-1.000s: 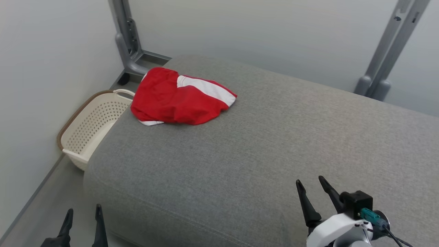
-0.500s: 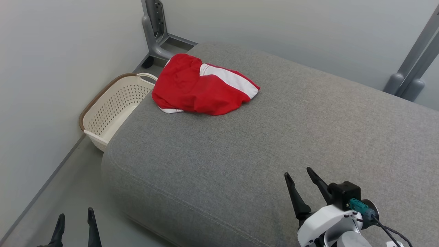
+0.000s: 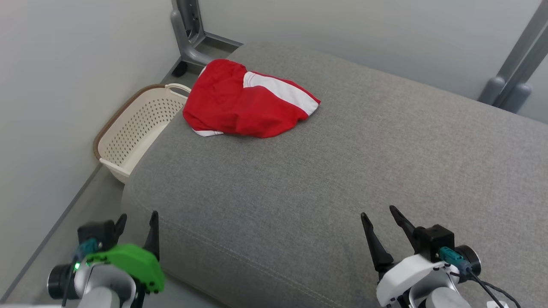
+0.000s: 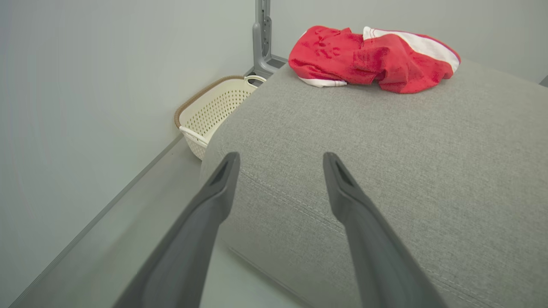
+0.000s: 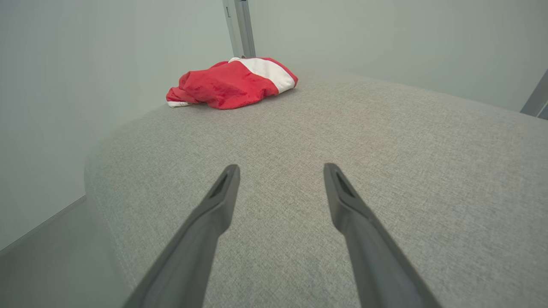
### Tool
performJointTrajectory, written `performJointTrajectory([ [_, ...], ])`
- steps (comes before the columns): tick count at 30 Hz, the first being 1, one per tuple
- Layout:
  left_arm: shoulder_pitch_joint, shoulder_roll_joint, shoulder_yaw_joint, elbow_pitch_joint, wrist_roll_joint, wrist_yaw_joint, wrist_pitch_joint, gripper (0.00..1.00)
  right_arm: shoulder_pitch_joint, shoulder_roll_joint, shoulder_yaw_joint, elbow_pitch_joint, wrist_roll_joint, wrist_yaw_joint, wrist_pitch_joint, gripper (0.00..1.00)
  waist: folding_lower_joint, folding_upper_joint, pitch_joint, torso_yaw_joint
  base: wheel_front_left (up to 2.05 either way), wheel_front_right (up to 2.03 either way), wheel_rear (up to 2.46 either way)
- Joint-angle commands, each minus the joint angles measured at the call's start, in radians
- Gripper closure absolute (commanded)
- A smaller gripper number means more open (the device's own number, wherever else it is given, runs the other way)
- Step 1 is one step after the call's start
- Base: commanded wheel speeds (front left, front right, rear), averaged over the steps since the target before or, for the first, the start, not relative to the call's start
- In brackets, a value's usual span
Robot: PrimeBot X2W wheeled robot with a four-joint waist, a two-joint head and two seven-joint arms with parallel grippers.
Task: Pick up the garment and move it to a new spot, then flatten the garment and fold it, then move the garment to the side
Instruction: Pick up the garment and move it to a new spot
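Note:
A red garment (image 3: 244, 105) with a white panel lies crumpled at the far left corner of the grey cushion (image 3: 342, 162). The same garment (image 4: 368, 57) appears far ahead in the left wrist view, and as a low heap (image 5: 229, 83) in the right wrist view. My left gripper (image 3: 138, 221) hovers open at the cushion's near left corner, well short of the cloth. My right gripper (image 3: 380, 219) stands open over the near right part of the cushion, with nothing between its fingers.
A cream perforated laundry basket (image 3: 135, 128) stands on the floor between the cushion's left side and the wall. Grey metal posts (image 3: 188, 30) rise behind the cushion at the back left and back right (image 3: 511, 68). Grey floor (image 3: 64, 222) runs along the left.
The head camera has shifted, so the whole scene sits differently. My left gripper has moved further into view with its green wrist housing, reaching the cushion's near left corner. The garment lies as before.

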Motion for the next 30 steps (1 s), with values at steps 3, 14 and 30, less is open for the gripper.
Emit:
performJointTrajectory([
  [3,-0.135,-0.001,-0.019,0.090,-0.031,-0.034,0.085,0.00,-0.009,-0.003,0.005,-0.045,-0.042,-0.001,0.030,0.00,0.0000,0.0000,0.064,-0.056,0.00,0.00,0.00],
  [14,-0.551,0.019,-0.055,0.348,-0.144,-0.083,0.215,0.00,-0.019,-0.062,0.038,-0.271,-0.132,-0.001,0.176,0.00,0.0000,0.0000,0.285,-0.243,0.00,0.00,0.00],
  [30,-0.799,0.061,-0.139,0.569,-0.238,-0.067,0.277,0.00,0.019,-0.092,-0.010,-0.436,-0.137,-0.001,0.233,0.00,0.0000,0.0000,0.429,-0.313,0.00,0.00,0.00],
])
